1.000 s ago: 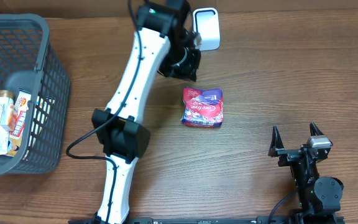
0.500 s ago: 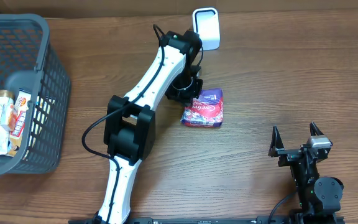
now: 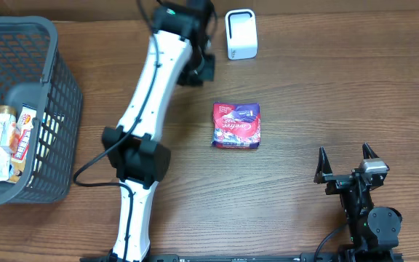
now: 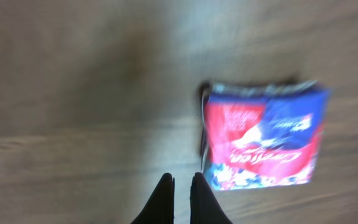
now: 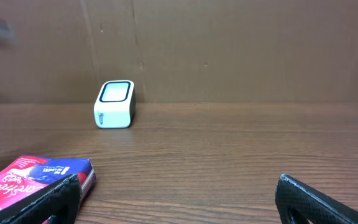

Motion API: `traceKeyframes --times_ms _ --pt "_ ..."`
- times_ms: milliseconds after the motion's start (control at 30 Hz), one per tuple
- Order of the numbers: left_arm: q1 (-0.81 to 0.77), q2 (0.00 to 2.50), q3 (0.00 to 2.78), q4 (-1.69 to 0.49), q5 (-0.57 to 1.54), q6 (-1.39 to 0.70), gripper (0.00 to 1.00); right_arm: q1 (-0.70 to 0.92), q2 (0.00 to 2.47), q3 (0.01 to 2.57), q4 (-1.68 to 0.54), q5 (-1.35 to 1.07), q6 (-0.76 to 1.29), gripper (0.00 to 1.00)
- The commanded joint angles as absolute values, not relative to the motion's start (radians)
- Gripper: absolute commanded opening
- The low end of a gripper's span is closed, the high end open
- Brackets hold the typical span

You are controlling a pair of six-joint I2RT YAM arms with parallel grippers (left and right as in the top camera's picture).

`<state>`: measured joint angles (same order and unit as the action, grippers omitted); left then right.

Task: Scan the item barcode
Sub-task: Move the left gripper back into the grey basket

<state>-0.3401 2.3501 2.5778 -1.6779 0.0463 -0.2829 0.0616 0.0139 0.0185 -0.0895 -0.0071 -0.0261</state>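
The item is a red, blue and purple packet (image 3: 236, 125) lying flat on the wooden table near the middle. It shows blurred in the left wrist view (image 4: 263, 137) and at the lower left of the right wrist view (image 5: 36, 177). My left gripper (image 3: 200, 70) hovers above and to the far left of the packet, apart from it. Its dark fingers (image 4: 182, 199) are shut on nothing. The white scanner (image 3: 241, 34) stands at the table's far edge, and the right wrist view shows it too (image 5: 114, 104). My right gripper (image 3: 348, 164) rests open at the near right, its fingers (image 5: 322, 202) spread wide and empty.
A grey plastic basket (image 3: 60, 94) with several packaged goods inside stands at the left edge. A brown cardboard wall (image 5: 229, 50) runs behind the table's far side. The left arm's white links (image 3: 151, 102) stretch from the near edge up the table's middle left.
Half a second ago the left gripper dipped to the packet's left edge. It has since pulled back up and to the far left. The packet and the right arm stayed put.
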Motion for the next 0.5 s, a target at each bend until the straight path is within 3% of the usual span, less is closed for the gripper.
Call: traceKeyframes --times_ms 0,33,67,267,467 --pt "-0.339 2.312 2.732 -1.69 0.018 -0.292 0.04 0.07 0.003 0.008 -0.083 -0.001 -0.027 1.0" --pt "-0.337 2.304 2.758 -1.69 -0.004 -0.291 0.07 0.07 0.003 0.008 -0.083 -0.001 -0.027 1.0" --pt "-0.333 2.294 2.778 -1.69 -0.03 -0.287 0.16 0.07 0.003 0.008 -0.083 -0.001 -0.027 1.0" --pt "-0.255 2.163 2.852 -1.69 -0.187 -0.264 1.0 0.07 0.003 0.008 -0.083 -0.001 -0.027 1.0" --pt "-0.021 1.955 2.855 -1.679 -0.236 -0.327 1.0 0.07 0.003 0.008 -0.083 -0.001 -0.027 1.0"
